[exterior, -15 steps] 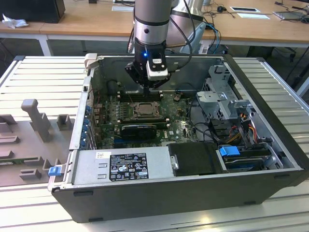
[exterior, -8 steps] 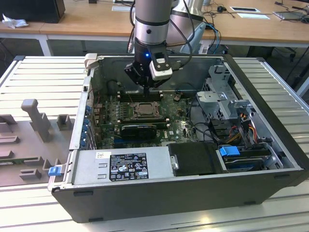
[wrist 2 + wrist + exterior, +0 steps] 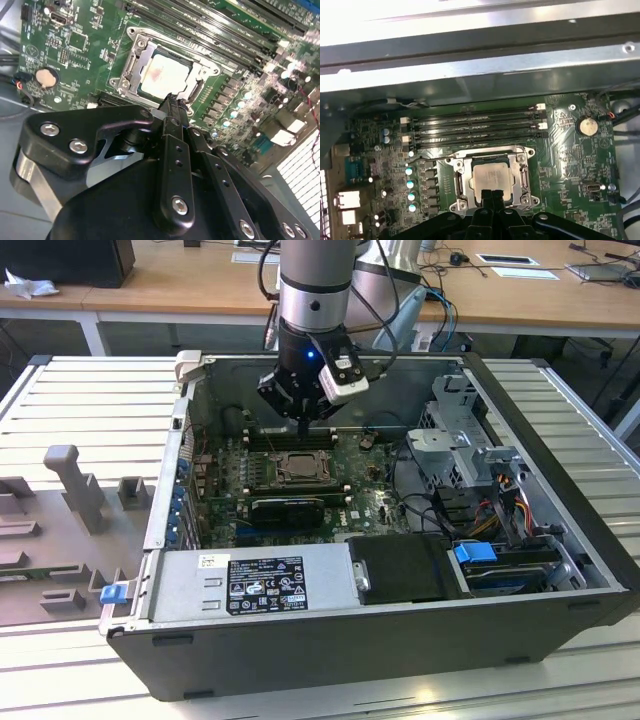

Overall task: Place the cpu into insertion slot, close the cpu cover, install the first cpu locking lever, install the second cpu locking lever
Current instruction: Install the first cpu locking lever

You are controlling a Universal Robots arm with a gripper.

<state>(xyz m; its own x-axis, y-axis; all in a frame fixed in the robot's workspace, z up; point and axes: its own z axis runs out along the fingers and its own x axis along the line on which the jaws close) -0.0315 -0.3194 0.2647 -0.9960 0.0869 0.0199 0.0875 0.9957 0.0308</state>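
**A:** Where is the tool being held?

**B:** The tool [image 3: 303,425] is being held in the upper middle of the exterior view, inside the open computer case [image 3: 560,570] and just above the insertion slot [image 3: 272,468]. In both wrist views the tool [image 3: 175,102] [image 3: 492,195] is being shown narrow, with the fingers pressed almost together. Nothing is being gripped between them.

**A:** And where is the cpu being seen?

**B:** The cpu [image 3: 492,177] [image 3: 165,75] is being carried flat in the insertion slot. Its pale metal top is being shown through the window of the cpu cover [image 3: 524,175] [image 3: 132,75]. The cover is being seen lying down flat over the chip and framing it on every side. The fingertips are being held just beside one edge of that cover. Whether the cover is being touched cannot be told, and neither can the state of the locking levers.

**A:** What is being shown around the socket?

**B:** The green motherboard [image 3: 570,165] is being seen all round it. The long black memory slots [image 3: 475,127] are being shown just beside the socket, between it and the case wall. A coin cell battery [image 3: 586,126] [image 3: 46,77] is being shown near one corner of the socket.

In the exterior view the case is being carried by a ribbed metal worktop [image 3: 80,400]. The grey power supply [image 3: 260,580] is being shown in the lower middle of the frame.
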